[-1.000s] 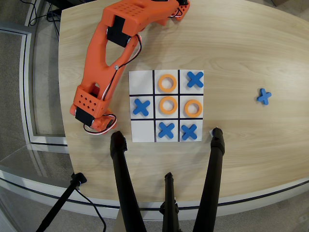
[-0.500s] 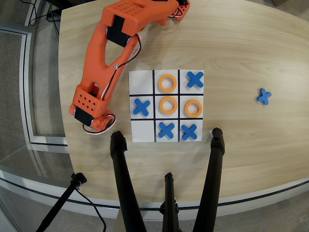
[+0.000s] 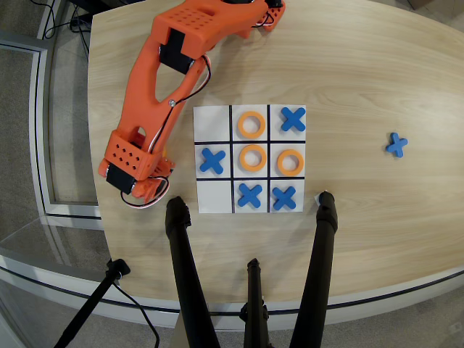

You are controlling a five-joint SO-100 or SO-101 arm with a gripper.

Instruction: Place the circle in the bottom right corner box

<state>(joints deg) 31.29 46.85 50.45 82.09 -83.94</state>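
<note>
From overhead, the orange arm point(image 3: 156, 87) stretched down the left side of the wooden table point(image 3: 362, 65), and its gripper point(image 3: 138, 190) sat under the wrist housing, off the left edge of the grid board point(image 3: 214, 116). The jaws were hidden beneath the housing, so whether they were apart or together could not be told. The edge of an orange ring showed at them.

Just to the right of the gripper lay the blank lower-left cell point(image 3: 214, 194) of the board, white and bare. Further right from the jaws, along that same bottom row, sat two blue crosses point(image 3: 250, 194), one in the middle cell and one in the right cell. A third cross point(image 3: 212, 160) lay in the left cell of the middle row, up and to the right of the gripper.

The other orange rings were all on the board, well away from the jaws: one ring point(image 3: 251, 124) in the top middle cell, one point(image 3: 252, 157) in the centre cell, one point(image 3: 290, 162) in the right cell of the middle row. A blue cross point(image 3: 293, 119) held the top right cell. Another blue cross point(image 3: 396, 145) lay alone on the table, far to the right of the board.

Black tripod legs point(image 3: 185, 268) crossed the bottom of the view.
</note>
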